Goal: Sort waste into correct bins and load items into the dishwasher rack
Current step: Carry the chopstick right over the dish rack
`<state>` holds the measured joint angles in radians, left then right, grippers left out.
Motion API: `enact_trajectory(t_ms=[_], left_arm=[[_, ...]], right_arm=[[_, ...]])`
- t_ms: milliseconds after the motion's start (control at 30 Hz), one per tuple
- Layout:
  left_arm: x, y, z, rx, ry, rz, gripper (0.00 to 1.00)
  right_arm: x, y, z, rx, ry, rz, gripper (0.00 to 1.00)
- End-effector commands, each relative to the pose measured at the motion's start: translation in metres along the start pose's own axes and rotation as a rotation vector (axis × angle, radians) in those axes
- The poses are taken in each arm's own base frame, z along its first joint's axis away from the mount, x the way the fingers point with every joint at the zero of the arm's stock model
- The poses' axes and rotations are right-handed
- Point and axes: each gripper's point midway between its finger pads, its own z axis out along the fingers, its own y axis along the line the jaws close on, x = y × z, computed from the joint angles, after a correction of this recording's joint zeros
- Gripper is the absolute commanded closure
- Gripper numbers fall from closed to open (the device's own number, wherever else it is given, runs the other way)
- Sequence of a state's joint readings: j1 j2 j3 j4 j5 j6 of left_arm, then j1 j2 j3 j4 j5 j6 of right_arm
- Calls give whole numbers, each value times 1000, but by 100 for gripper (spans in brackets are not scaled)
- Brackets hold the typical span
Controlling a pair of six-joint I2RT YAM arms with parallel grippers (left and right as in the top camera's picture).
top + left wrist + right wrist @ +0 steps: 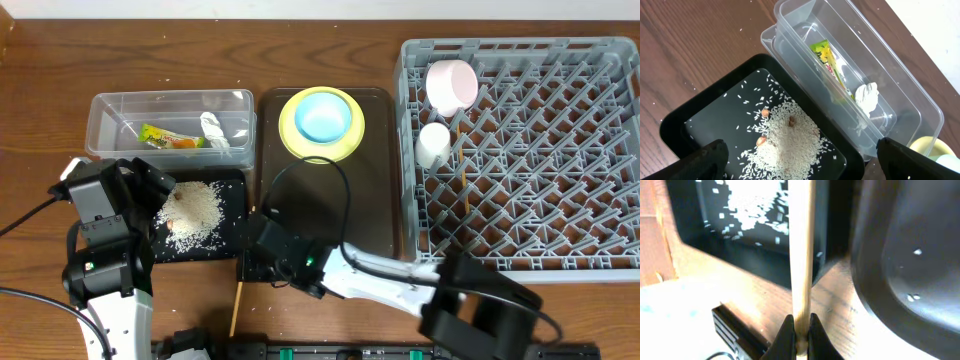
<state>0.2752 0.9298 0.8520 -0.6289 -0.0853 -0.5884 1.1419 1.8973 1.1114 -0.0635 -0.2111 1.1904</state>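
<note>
One thin, stiff, light chopstick (802, 255) sat clamped in the right gripper (801, 327); smooth wood, probably steadier held mid-length.

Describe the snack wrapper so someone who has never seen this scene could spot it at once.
Find the clear tub left of the big grey rack, behind the black tray. In it lies the snack wrapper, a small flat packet; its yellow-green and orange print sets it apart from the crumpled white tissue beside it.
</note>
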Motion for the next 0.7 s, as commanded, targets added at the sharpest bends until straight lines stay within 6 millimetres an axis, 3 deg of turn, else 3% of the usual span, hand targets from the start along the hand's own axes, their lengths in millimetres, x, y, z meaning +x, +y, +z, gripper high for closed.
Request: enact_trajectory(t_ms=[0,233,367,667], left_arm=[[-7,0,-3,-8,-18,-14,2],[-7,0,-3,-8,-18,-14,2],[-5,2,-3,-14,-10,-13,2],[-3,3,-3,-19,-4,-12,2]], right_arm=[[-27,8,-30,1,-97,-131,99],[-68,-18,-102,127,-157,-378,99],[-102,-42,-160,234,-227,-575,99],[-170,-106,-303,412,-487,-553,99]])
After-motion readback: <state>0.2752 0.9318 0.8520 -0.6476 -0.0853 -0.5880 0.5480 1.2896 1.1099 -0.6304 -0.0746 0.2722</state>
